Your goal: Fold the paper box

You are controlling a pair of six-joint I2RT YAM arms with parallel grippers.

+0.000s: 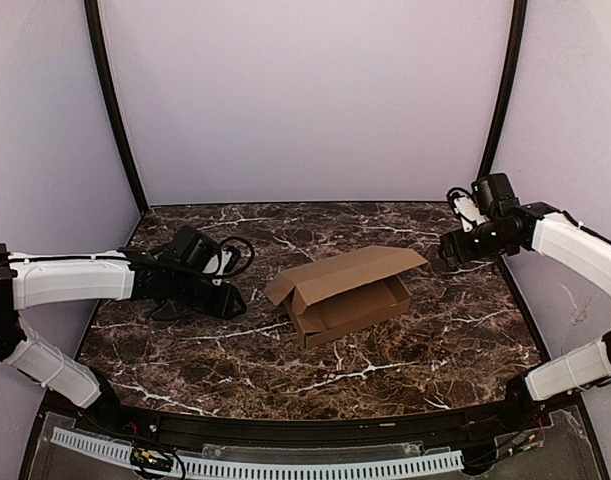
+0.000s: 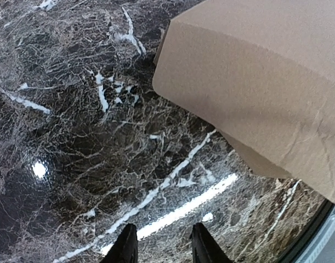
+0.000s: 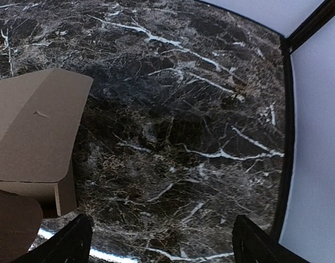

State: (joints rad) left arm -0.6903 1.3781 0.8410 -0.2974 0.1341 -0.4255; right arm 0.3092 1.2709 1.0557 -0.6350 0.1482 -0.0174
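Note:
The paper box point(image 1: 347, 292) is brown cardboard, partly formed, with walls up and its lid flap raised toward the back. It sits mid-table. My left gripper point(image 1: 239, 304) hovers low just left of the box, apart from it. In the left wrist view its jaws point(image 2: 163, 236) stand a little apart over bare marble, and the box point(image 2: 266, 82) fills the upper right. My right gripper point(image 1: 446, 256) hangs off the box's right rear corner. It is wide open point(image 3: 163, 236) with only table between its fingers, and the box flap point(image 3: 35, 126) lies at the left.
The dark marble table point(image 1: 435, 350) is enclosed by pale walls and black corner posts point(image 1: 503, 90). A black cable loop point(image 1: 241, 256) trails behind the left wrist. A white perforated strip point(image 1: 285, 468) runs along the near edge.

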